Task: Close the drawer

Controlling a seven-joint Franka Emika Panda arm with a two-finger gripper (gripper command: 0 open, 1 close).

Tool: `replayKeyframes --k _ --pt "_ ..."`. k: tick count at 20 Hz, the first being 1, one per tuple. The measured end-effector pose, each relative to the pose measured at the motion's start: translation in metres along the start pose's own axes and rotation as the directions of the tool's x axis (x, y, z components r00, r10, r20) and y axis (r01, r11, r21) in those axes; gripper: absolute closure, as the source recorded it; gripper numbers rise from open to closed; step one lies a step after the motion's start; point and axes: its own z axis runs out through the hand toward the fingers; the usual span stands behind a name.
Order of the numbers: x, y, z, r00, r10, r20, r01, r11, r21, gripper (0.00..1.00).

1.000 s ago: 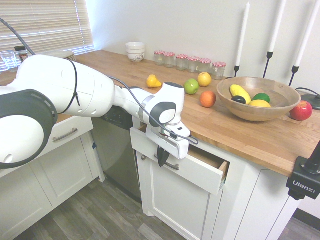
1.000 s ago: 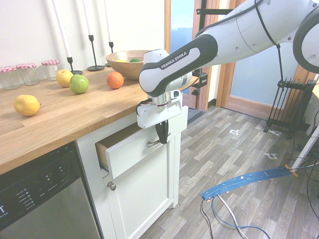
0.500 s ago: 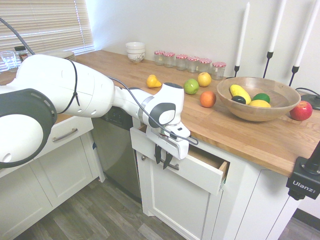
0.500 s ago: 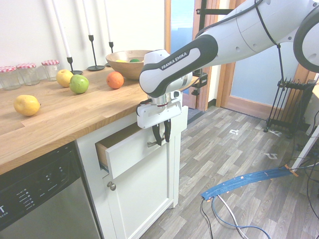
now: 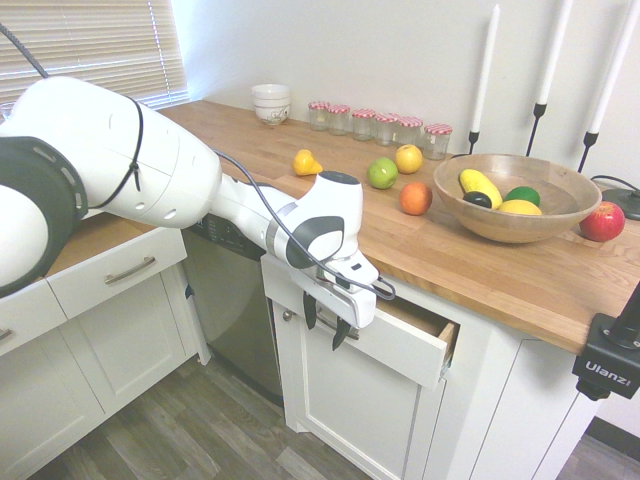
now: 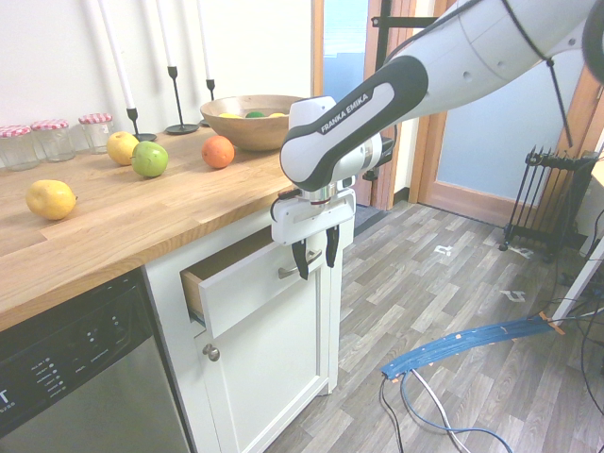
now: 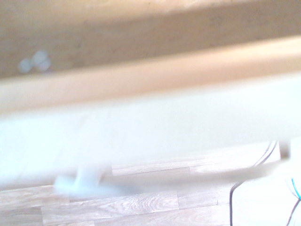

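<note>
Since a second ago the fingers have parted: then they were together in front of the handle, now the gripper (image 5: pixel 327 322) (image 6: pixel 316 260) hangs with its jaws spread and nothing between them. Its black fingertips (image 6: pixel 301 264) sit at the front of the drawer (image 5: pixel 400 340) (image 6: pixel 247 286), by the silver handle (image 6: pixel 298 268); whether they touch it I cannot tell. The arm has also shifted a little along the drawer front.

The drawer is partly pulled out from under the wooden counter (image 5: pixel 480 270) (image 6: pixel 113 222), beside the dishwasher (image 5: pixel 232 300) (image 6: pixel 75 377), with its light-brown inside showing. In the blurred wrist view the drawer's white front (image 7: pixel 155 132) and pale wooden edge (image 7: pixel 141 77) run across, with the handle (image 7: pixel 188 178) over the floor (image 7: pixel 141 207).
</note>
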Motion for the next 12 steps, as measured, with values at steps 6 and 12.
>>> replayKeyframes --k 6,12 --pt "-0.031 0.027 -0.025 1.0 -0.012 -0.011 0.013 1.0 0.021 0.0" --pt "-0.066 0.072 -0.043 0.999 -0.048 -0.011 0.049 0.998 0.029 0.0"
